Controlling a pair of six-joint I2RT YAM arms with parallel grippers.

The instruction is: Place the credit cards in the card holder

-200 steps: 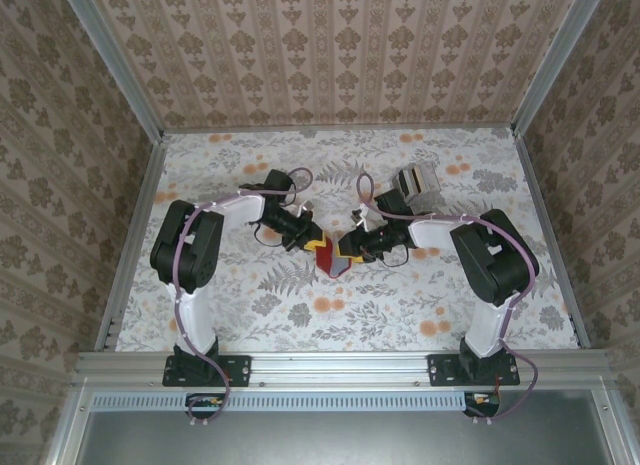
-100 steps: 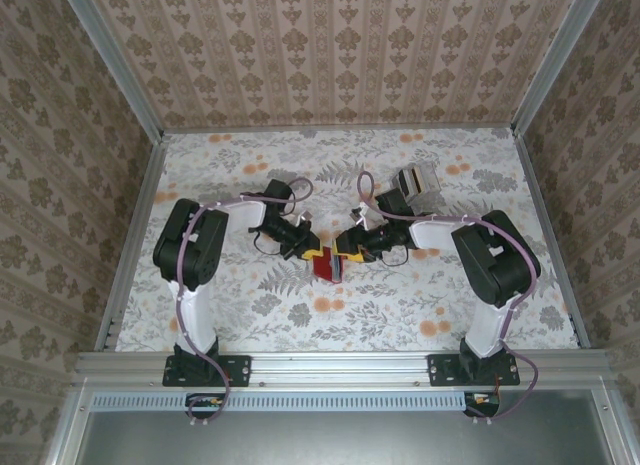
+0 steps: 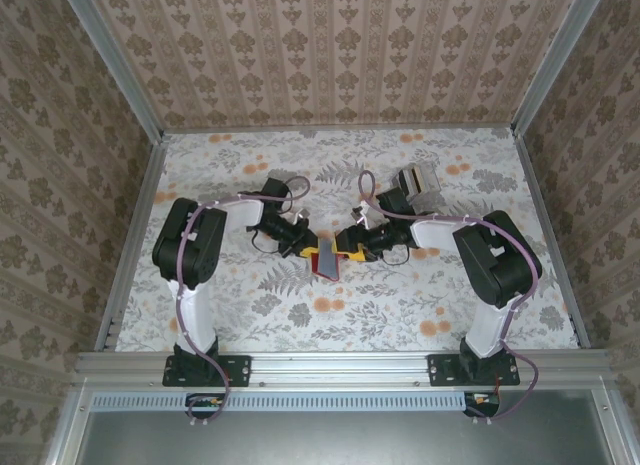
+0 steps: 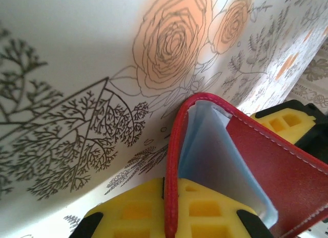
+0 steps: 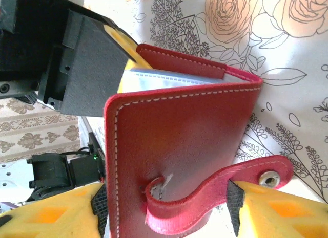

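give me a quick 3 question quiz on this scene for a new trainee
1. True or false: the left gripper is shut on an edge of the red card holder.
2. Where does the clear striped box stand in the top view? A) between the two grippers B) beyond the right arm, on the table's right half C) at the near left corner
3. Fill in: the right gripper has its jaws ____.
Key: 1 true; 2 B; 3 open.
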